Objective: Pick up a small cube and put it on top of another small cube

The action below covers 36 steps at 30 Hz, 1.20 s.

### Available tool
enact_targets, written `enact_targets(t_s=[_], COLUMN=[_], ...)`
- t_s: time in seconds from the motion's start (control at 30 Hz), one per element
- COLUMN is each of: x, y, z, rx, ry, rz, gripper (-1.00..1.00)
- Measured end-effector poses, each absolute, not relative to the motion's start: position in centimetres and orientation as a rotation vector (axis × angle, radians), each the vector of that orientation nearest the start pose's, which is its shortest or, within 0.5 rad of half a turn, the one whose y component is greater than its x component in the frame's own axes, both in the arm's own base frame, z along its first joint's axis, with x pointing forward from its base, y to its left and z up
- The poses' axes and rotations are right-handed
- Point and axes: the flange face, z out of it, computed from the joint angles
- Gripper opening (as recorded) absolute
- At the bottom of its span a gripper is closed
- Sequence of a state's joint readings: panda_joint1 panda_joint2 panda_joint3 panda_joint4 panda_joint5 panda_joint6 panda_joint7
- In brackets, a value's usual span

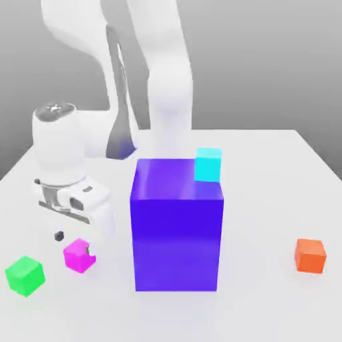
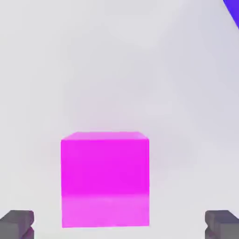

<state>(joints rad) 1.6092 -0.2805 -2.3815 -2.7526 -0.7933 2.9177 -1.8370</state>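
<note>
**Lining up on the pink cube**

The gripper (image 1: pixel 75 244) hangs with its fingers spread wide, empty. The pink cube (image 2: pixel 105 179) sits on the table (image 1: pixel 267 300) just below, between the fingertips (image 2: pixel 17 223). Next, judging by this: descend straight, then close squarely on its sides.

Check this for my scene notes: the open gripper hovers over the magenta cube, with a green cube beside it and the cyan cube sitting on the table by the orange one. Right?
One detail is off. The cyan cube is not on the table by the orange cube; the exterior view shows it up at the big purple-blue block's top, far corner. The rest holds: the open gripper hovers over the magenta cube, green cube beside it.
</note>
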Motion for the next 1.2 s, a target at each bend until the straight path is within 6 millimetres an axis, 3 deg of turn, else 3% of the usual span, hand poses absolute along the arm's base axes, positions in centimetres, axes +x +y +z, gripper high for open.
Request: enact_targets(t_s=[0.27, 0.3, 0.53, 0.87, 1.2], x=[30.1, 30.0, 30.0, 31.0, 30.6], y=[-20.1, -20.1, -20.1, -20.3, -20.2], z=[12.8, 12.5, 12.5, 16.3, 18.8], rx=[1.915, 1.915, 1.916, 1.909, 1.908], ry=[2.484, 2.487, 2.488, 2.459, 2.47], rz=[0.011, 0.006, 0.004, 0.046, 0.025], gripper=[0.0, -1.0, -1.0, -1.0, -1.0])
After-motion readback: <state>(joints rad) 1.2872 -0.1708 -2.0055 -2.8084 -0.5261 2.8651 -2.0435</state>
